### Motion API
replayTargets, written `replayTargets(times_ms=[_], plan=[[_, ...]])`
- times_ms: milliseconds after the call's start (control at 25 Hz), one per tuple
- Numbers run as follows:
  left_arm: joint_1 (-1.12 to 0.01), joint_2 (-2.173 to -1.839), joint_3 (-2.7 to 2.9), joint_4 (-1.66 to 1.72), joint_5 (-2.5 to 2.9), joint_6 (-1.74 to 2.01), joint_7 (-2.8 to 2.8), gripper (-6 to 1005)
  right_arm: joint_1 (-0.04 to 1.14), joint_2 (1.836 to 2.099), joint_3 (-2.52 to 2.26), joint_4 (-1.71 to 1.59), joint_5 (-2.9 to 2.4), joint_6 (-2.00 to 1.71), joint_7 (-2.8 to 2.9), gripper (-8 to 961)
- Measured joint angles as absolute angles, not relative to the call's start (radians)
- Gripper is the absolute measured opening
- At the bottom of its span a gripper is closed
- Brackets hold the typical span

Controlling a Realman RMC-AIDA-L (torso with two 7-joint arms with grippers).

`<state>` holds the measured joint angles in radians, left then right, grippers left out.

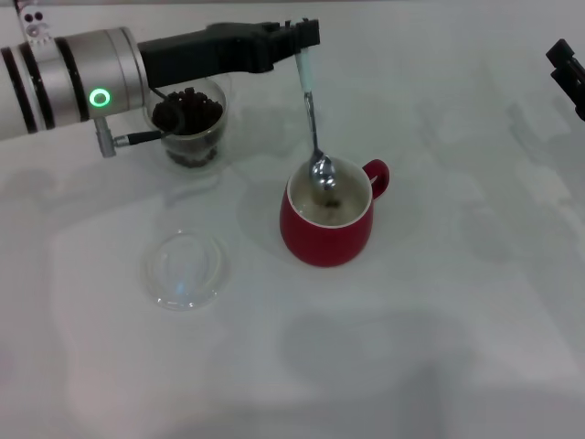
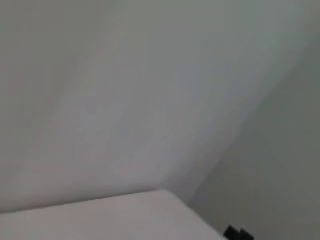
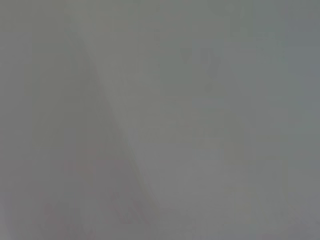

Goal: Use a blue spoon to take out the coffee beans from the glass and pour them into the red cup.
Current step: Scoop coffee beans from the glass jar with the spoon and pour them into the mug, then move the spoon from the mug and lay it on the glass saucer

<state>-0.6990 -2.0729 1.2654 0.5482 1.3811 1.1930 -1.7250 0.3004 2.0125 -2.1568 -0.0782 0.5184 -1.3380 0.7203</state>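
In the head view my left gripper (image 1: pixel 304 38) is shut on the pale handle of the blue spoon (image 1: pixel 313 119). The spoon hangs steeply down, and its silver bowl sits tipped over the mouth of the red cup (image 1: pixel 326 233). A few dark coffee beans (image 1: pixel 329 203) lie on the cup's white inside. The glass (image 1: pixel 190 123), heaped with coffee beans (image 1: pixel 187 112), stands left of the cup, partly behind my left arm. My right gripper (image 1: pixel 567 73) is parked at the far right edge. Neither wrist view shows any of these things.
A flat shallow clear round dish (image 1: pixel 184 270) lies on the white table (image 1: pixel 439 302) in front of the glass, left of the red cup. A cable from my left arm runs beside the glass.
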Motion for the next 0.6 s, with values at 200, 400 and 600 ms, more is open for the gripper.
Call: replayTargets(times_ms=[200,400,600], plan=[[-0.687,-2.075,1.263,0.575,1.38,1.202,-1.685,124,0.299,2.013,-2.157,-0.078,0.518,-1.336,0.721,857],[-0.62,-2.075,1.258,0.576,1.204,1.237,-1.689,124,0.3,2.013,-2.157,-0.078,0.524,-1.333,0.721,857],[-0.457,-2.063,1.255,0.559,0.914,1.346,-1.707,124,0.309,2.013,-2.157,-0.079,0.533,-1.333,0.72,858]])
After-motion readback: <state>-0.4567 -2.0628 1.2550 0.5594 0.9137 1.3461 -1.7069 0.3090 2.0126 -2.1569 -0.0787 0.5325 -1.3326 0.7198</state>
